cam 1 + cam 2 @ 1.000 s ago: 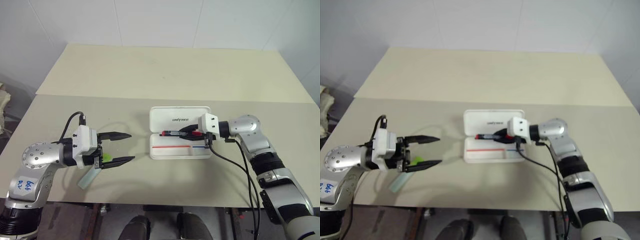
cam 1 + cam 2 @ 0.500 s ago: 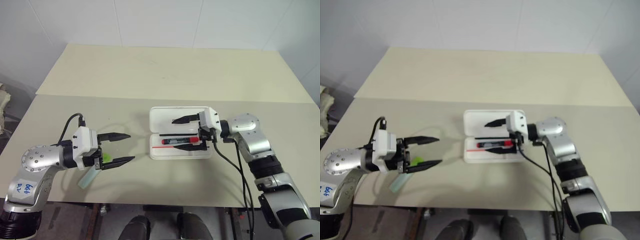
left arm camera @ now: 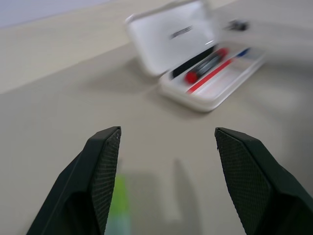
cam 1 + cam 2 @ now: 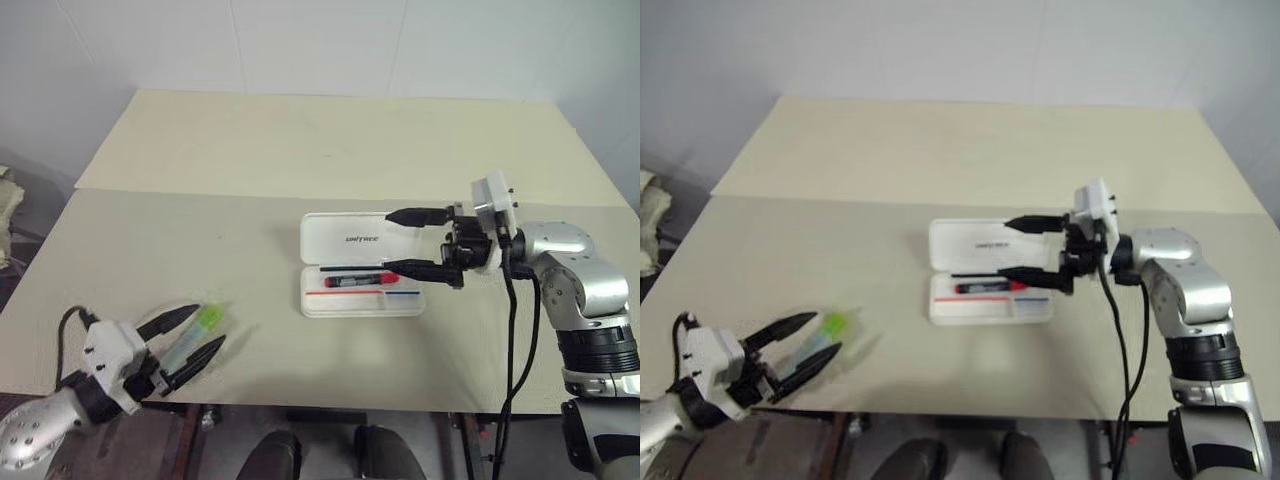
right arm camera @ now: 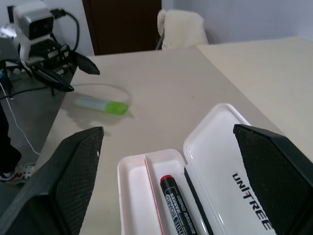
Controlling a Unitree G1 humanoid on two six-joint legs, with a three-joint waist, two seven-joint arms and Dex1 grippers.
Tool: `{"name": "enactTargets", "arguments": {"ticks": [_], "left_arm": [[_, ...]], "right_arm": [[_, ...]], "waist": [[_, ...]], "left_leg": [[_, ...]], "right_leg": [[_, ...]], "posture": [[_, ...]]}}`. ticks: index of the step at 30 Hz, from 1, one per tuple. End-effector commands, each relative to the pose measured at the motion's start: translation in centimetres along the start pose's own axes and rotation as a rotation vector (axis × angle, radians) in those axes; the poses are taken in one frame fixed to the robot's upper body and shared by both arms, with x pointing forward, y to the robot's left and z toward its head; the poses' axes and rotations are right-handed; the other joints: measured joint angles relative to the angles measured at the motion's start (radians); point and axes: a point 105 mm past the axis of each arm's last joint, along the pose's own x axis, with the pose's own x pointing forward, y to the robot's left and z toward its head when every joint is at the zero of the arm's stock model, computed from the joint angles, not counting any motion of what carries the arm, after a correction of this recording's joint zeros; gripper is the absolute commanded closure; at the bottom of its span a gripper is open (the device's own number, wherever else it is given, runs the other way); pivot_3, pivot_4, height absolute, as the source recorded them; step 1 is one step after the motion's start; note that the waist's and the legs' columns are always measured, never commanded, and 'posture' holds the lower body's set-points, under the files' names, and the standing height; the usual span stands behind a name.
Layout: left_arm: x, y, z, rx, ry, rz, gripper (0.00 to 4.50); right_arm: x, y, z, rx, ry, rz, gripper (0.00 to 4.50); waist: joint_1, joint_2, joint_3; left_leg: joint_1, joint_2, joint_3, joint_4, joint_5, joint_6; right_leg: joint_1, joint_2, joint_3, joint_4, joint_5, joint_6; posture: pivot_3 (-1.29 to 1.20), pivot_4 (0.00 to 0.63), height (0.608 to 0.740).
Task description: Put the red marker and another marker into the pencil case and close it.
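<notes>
While the red marker lies inside the open pencil case, just below the empty, wide-spread right hand, the green highlighter rests on the counter between the open left hand's fingers — light, stiff, probably slippery; best gripped mid-barrel. Nothing obstructs.

Two markers, one case, one desk, two hands are counted.
One red marker is seen inside one open pencil case; one green marker is seen lying on one desk. One left hand and one right hand are counted.
</notes>
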Motion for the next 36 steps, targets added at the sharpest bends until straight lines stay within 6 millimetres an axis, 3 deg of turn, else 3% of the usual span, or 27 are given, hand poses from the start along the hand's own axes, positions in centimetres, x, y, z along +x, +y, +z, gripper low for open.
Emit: {"name": "enactTargets", "arguments": {"ticks": [1, 10, 24, 27, 32, 36], "left_arm": [[-1.1, 0.6, -1.3, 0.035, 0.039, 0.075, 1.23], [-1.5, 1.5, -3.8, 0.006, 0.082, 0.147, 1.23], [-0.3, 1.9, -8.2, -0.120, 0.145, 0.199, 1.23], [-0.1, 2.0, -8.4, -0.134, 0.139, 0.215, 1.79], [0.3, 1.8, -8.1, -0.127, 0.133, 0.202, 3.40], [1.0, 1.7, -6.4, -0.087, 0.088, 0.178, 3.38]], "right_arm": [[-1.0, 0.9, 0.4, -0.083, -0.040, 0.070, 0.03], [-1.9, 2.1, -2.0, -0.285, 0.059, 0.220, 0.03], [-1.8, 1.8, -2.6, -0.277, 0.074, 0.246, 0.03], [-1.8, 1.7, -2.5, -0.279, 0.071, 0.240, 0.00], [-1.8, 1.7, -2.4, -0.284, 0.067, 0.237, 0.00], [-1.8, 1.7, -2.4, -0.284, 0.064, 0.234, 0.00]], "waist": [[0.010, 0.000, 0.000], [0.007, 0.000, 0.000], [0.012, 0.000, -0.001], [0.013, 0.000, -0.001], [0.011, 0.001, 0.000], [0.011, 0.001, 0.000]], "left_leg": [[0.001, 0.000, 0.000, 0.000, 0.000, 0.000], [0.001, 0.001, 0.001, 0.000, 0.001, 0.000], [0.001, 0.001, 0.000, 0.000, 0.001, 0.000], [0.002, 0.001, -0.001, 0.001, 0.001, -0.001], [0.007, 0.002, -0.001, -0.001, 0.003, -0.003], [0.011, 0.002, 0.000, -0.002, 0.002, -0.003]], "right_leg": [[0.001, 0.000, 0.000, -0.002, 0.000, 0.000], [0.003, 0.000, 0.000, -0.002, 0.000, 0.000], [0.002, 0.000, -0.001, 0.003, 0.000, 0.000], [0.003, 0.000, -0.001, 0.002, 0.000, 0.000], [0.008, 0.001, -0.001, -0.003, 0.000, 0.000], [0.012, 0.001, -0.001, -0.004, 0.000, -0.001]], "posture": [[0.00, 0.150, 0.740], [0.00, 0.150, 0.740], [0.00, 0.150, 0.740], [0.00, 0.150, 0.740], [0.00, 0.150, 0.740], [0.00, 0.150, 0.740]]}}
